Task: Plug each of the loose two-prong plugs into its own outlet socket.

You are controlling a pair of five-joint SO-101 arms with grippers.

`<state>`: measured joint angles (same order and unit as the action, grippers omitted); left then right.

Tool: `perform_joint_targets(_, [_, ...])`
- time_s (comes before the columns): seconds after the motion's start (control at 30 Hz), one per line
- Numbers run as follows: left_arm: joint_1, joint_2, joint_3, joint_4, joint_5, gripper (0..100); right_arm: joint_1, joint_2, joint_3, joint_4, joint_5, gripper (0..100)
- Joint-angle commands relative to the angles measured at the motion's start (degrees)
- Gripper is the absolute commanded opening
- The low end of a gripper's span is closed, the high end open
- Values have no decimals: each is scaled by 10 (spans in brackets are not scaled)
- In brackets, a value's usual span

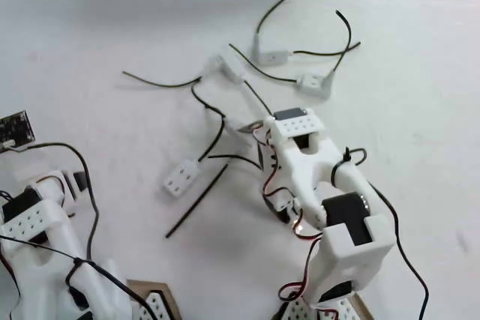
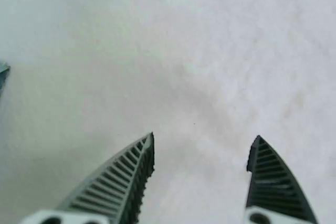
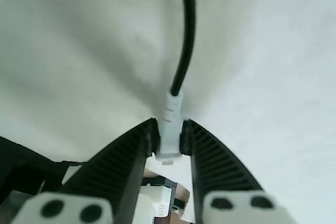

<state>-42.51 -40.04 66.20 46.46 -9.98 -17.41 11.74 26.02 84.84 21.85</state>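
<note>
Right gripper: jaws narrow, pinching a white two-prong plug by its body so the black cord trails free | plug mid-table, apart from outlet socket | left gripper: jaws wide over bare table, likely waiting.

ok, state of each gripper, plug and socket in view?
Right gripper: shut on white two-prong plug with black cord.
Plug: clamped, prongs hidden.
Left gripper: open, empty, over bare white table.
White rectangular outlet block: lying flat, slots empty.
Far white connectors: mated or not, cannot tell.
</note>
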Motion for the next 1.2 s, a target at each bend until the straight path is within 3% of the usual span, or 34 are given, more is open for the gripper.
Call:
perform_joint_targets(0.0, [7, -12, -3, -11, 1, 282, -2, -12, -31, 7, -4, 80])
perform_joint_targets(0.2, [7, -11, -3, -11, 1, 282, -11, -11, -34, 7, -1, 11])
perform_joint_targets(0.47, [7, -11, -2, -11, 0, 282, -11, -11, -32, 12, 0, 18])
perform_joint_targets(0.63, [7, -11, -2, -11, 0, 282, -22, -40, -48, 72, 1, 18])
perform_joint_targets(0.77, [7, -11, -2, -11, 0, 282, -41, -136, -65, 129, 1, 18])
perform_joint_targets(1.0, [7, -11, -2, -11, 0, 282, -83, -364, -38, 134, -8, 17])
perform_joint_targets(1.17, [7, -12, -2, -11, 0, 282, -122, -459, -34, 114, -89, 17])
